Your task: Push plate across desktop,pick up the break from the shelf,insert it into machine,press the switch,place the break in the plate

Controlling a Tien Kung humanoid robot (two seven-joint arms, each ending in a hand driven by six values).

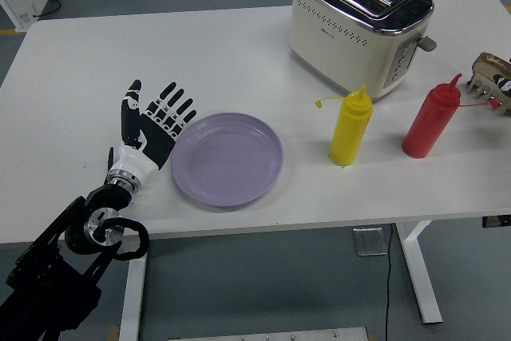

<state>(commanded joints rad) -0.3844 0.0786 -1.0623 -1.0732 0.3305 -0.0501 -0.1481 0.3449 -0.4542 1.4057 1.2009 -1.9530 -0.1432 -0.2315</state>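
Currently, yellow bottle (pixel 350 128) and red bottle (pixel 432 121) are standing right of the plate (pixel 228 158), whose left rim is touching the flat, spread-fingered left hand (pixel 149 132).

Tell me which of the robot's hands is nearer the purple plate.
Left. The left hand is open, its palm against the left rim of the purple plate. The right hand is only just in view at the far right, well away from the plate.

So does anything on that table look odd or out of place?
Mostly tidy. The yellow squeeze bottle has its cap off, dangling by its tether. The bread rack sits at the table's right edge, partly out of frame.
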